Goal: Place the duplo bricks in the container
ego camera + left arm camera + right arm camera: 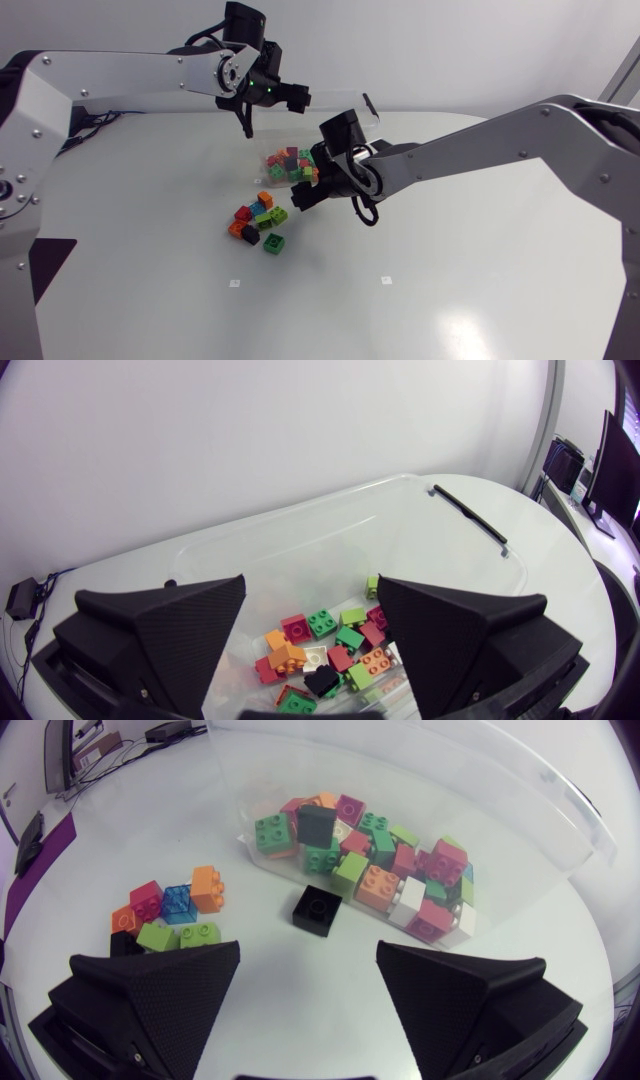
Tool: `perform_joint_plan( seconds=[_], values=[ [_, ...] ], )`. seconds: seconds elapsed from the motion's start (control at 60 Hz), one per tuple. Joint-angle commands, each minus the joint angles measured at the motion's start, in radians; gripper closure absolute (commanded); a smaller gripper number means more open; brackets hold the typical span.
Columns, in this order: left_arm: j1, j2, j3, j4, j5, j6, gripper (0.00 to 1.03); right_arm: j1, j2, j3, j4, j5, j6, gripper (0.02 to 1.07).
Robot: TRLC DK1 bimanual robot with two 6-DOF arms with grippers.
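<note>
A clear plastic container stands at the table's back middle, with several coloured duplo bricks inside. My left gripper hangs over the container's left end, open and empty, and the bricks lie beneath it. Loose bricks sit in a pile on the table in front of the container. My right gripper hovers between pile and container, open. A single black brick lies on the table just ahead of its fingers, beside the container wall. The pile lies off to one side.
A green brick lies slightly apart at the pile's near side. The container's right rim carries a dark strip. Two small white markers sit on the table nearer the front.
</note>
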Motion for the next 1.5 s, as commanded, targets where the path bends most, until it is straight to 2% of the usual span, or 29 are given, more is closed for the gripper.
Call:
perform_joint_plan(
  seconds=[0.0,0.133,0.283,0.517,0.983,1.167,1.233,1.483],
  values=[
    [0.008,-0.067,-0.065,0.006,0.0,-0.009,0.05,0.015,0.042,0.038,-0.017,0.017,0.025,0.14],
    [0.028,-0.153,-0.166,-0.003,0.0,0.0,0.06,0.03,0.104,0.105,-0.083,0.08,0.051,0.13],
    [0.043,-0.233,-0.274,-0.017,0.002,0.02,0.06,0.023,0.144,0.19,-0.18,0.082,0.085,0.13],
    [0.063,-0.333,-0.416,-0.015,0.034,0.034,0.06,0.012,0.204,0.283,-0.261,0.082,0.12,0.13],
    [0.116,-0.443,-0.534,-0.01,0.1,0.043,0.06,0.026,0.308,0.458,-0.395,0.109,0.197,0.14],
    [0.129,-0.465,-0.559,-0.009,0.112,0.049,0.06,0.023,0.342,0.529,-0.444,0.112,0.22,0.32],
    [0.134,-0.468,-0.56,-0.009,0.117,0.051,0.06,0.021,0.353,0.549,-0.453,0.119,0.221,0.45],
    [0.152,-0.485,-0.56,-0.009,0.137,0.051,0.06,0.018,0.414,0.681,-0.594,0.123,0.244,0.46]
  ],
)
